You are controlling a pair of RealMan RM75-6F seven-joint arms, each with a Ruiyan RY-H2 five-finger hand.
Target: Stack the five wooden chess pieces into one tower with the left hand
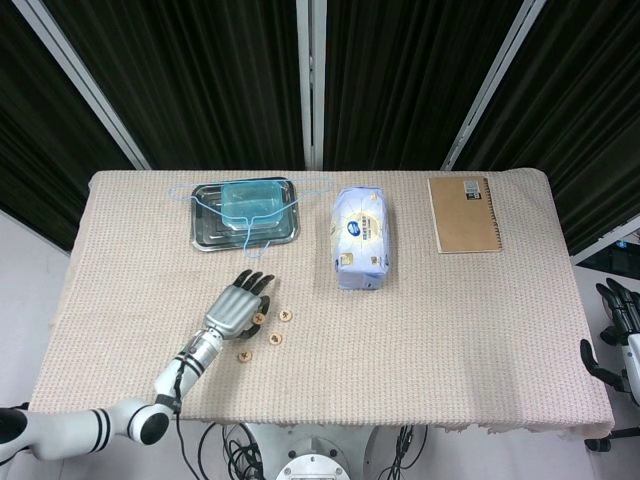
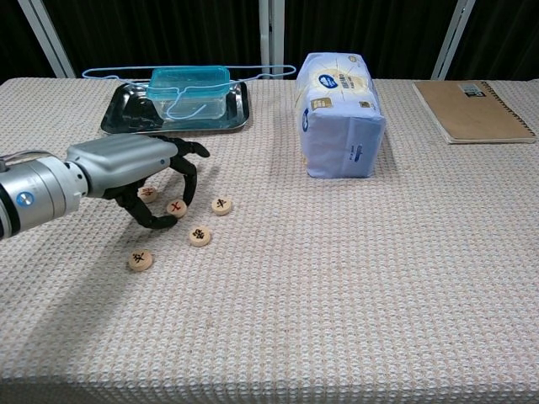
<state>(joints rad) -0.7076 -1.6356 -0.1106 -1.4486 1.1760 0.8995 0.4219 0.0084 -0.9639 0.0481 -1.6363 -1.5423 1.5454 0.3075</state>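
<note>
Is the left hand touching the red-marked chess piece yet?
Cannot tell. In the chest view the left hand arches over the red-marked chess piece, fingertips right beside it, but no clear contact or gap shows. The head view is too small to settle it.
</note>
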